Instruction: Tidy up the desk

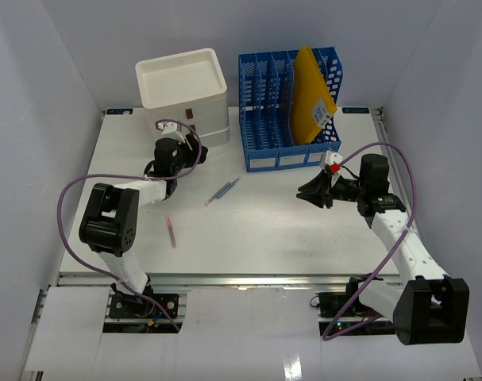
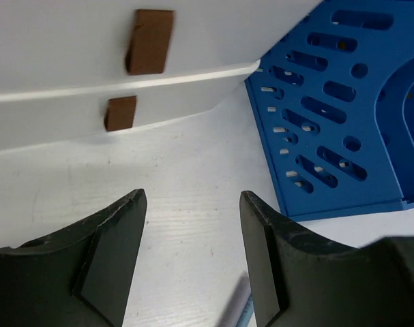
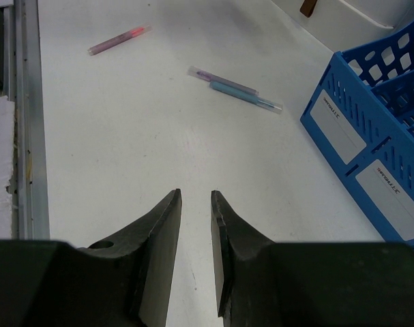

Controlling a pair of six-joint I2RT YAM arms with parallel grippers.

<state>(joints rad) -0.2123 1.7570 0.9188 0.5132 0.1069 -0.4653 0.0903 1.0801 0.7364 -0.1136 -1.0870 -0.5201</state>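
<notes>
The desk is a wide white tabletop with a silver rail along its front. A blue pen and a purple pen lie side by side mid-desk. A pink pen lies nearer the front left. My left gripper is open and empty, low over the desk in front of the white drawer box; in its wrist view bare desk and the ends of two pens lie between the jaws. My right gripper is empty, its jaws a narrow gap apart, pointing toward the pens.
A blue file rack holding a yellow envelope stands at the back, right of the drawer box. The box's brown drawer handles face my left gripper. Two pen tips lie beside the left gripper's right finger.
</notes>
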